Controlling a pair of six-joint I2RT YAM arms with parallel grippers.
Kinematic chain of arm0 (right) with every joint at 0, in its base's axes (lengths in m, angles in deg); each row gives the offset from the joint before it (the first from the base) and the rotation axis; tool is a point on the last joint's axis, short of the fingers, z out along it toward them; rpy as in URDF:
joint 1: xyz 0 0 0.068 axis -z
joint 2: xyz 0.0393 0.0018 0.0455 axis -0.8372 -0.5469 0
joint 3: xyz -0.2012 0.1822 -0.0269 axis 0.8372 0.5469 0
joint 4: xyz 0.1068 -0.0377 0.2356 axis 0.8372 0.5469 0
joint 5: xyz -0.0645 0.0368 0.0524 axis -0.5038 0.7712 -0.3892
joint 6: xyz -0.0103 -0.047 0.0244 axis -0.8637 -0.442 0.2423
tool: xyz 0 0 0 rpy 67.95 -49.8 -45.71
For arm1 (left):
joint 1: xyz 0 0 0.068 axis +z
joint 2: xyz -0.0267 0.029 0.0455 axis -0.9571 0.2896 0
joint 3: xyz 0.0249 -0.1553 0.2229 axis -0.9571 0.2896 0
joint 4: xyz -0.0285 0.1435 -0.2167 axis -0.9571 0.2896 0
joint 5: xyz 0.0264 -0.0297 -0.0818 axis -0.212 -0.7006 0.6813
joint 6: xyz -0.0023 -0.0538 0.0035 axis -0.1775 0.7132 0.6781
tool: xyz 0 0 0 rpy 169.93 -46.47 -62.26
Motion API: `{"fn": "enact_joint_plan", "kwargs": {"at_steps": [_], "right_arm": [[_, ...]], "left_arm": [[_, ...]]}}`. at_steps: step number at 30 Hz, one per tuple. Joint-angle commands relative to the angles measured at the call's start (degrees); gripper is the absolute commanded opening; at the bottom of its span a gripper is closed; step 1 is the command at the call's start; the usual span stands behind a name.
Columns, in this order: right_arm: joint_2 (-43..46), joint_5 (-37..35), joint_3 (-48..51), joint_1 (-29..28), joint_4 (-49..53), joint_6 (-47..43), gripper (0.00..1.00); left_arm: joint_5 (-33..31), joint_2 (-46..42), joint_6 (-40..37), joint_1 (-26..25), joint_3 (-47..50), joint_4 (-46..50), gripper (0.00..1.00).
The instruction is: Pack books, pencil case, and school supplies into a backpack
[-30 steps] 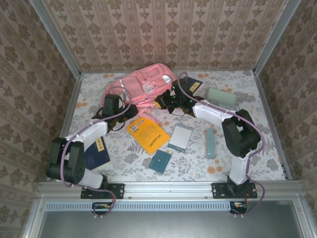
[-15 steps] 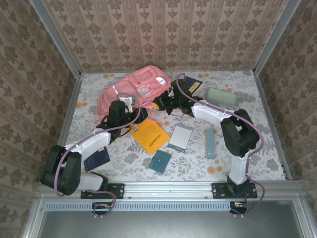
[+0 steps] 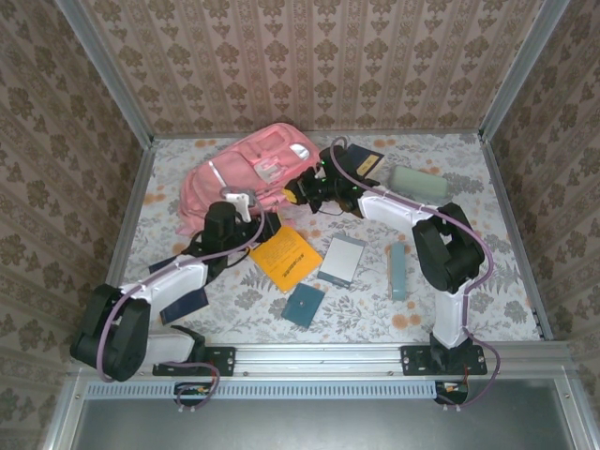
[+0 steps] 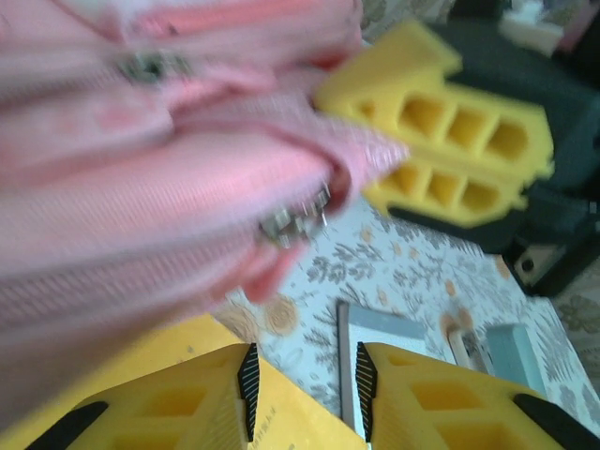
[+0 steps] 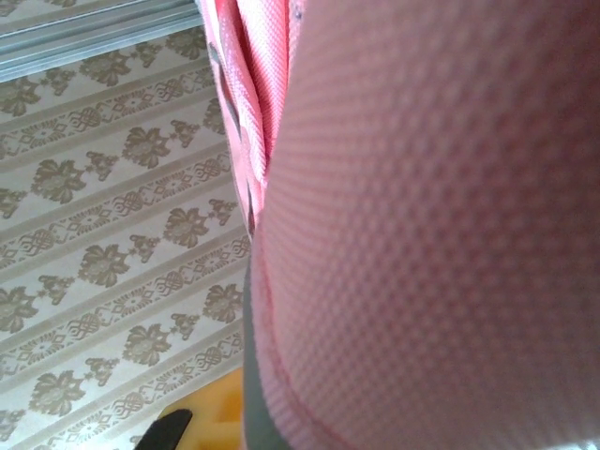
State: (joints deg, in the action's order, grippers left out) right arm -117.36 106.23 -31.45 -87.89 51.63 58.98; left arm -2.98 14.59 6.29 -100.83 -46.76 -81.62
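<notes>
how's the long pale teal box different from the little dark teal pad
The pale-teal box is long and slim; the dark-teal pad is small and roughly square. The box is light, the pad much darker. The box lies nearly straight, near to far; the pad sits turned cornerwise. Both lie flat on the table, outside the backpack.

One backpack, four books — one pencil case, one slim teal box, one square pad

Both arms stretched forward and inward, left tool slightly parted, right tool pinched tight.
</notes>
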Motion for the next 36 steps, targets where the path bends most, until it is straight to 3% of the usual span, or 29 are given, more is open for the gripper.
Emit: {"fn": "enact_joint_plan", "kwargs": {"at_steps": [1, 5, 8, 9, 21, 36], "right_arm": [[0.6, 3.8, -3.6, -0.6, -5.4, 2.3, 0.04], [0.6, 3.7, -3.7, -0.5, -6.0, 2.8, 0.04], [0.7, 3.8, -3.9, -0.6, -6.1, 2.9, 0.04], [0.7, 3.8, -3.8, -0.6, -6.0, 2.9, 0.04], [1.4, 4.1, -3.2, -0.6, -5.5, 2.3, 0.04], [0.2, 4.4, -3.4, -0.5, -5.8, 2.6, 0.04]], "left_arm": [[-0.1, -2.2, 2.6, -0.4, 1.9, -0.4, 0.39], [-1.1, -1.6, 4.7, -0.3, 3.0, -2.6, 0.54], [-0.5, 0.2, 5.8, 0.3, 2.1, -4.7, 0.72], [0.0, 1.0, 6.4, 0.9, 1.7, -5.3, 0.73], [7.2, 9.8, 16.3, 5.4, -1.0, -22.1, 0.78], [10.4, 14.1, 21.2, 6.1, -2.5, -30.6, 0.75]]}}
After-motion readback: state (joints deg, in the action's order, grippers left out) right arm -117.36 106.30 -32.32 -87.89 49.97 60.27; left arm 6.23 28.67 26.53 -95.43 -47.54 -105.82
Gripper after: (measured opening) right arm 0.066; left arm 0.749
